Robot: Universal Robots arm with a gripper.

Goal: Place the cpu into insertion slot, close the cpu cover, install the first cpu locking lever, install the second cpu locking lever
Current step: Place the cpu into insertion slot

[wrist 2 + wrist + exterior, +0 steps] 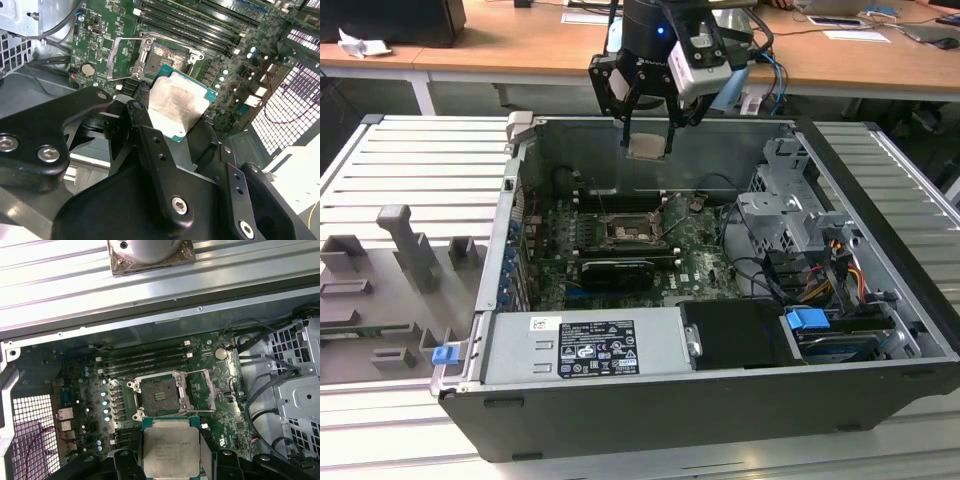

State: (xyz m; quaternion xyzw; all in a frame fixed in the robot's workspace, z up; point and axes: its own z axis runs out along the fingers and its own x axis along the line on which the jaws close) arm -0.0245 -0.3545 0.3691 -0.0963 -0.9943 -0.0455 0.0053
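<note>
Fingertips [624,132] of the gripper [648,142] pinch the cpu [646,148] by two opposite edges, so the gripper is clamped on it. The chip sits level between them with its pale metal top turned up toward the wrist. From where I stand it hangs at about the height of the open computer case's [720,400] rim. Well below the gripper, on the green circuit board [225,410], the insertion slot [159,395] lies uncovered, with its dark contact field showing inside the silver rim and clear air between it and the chip. In the first wrist view the slot appears just past the held chip's far edge, and the long memory slots [145,362] lie beyond that.
</note>
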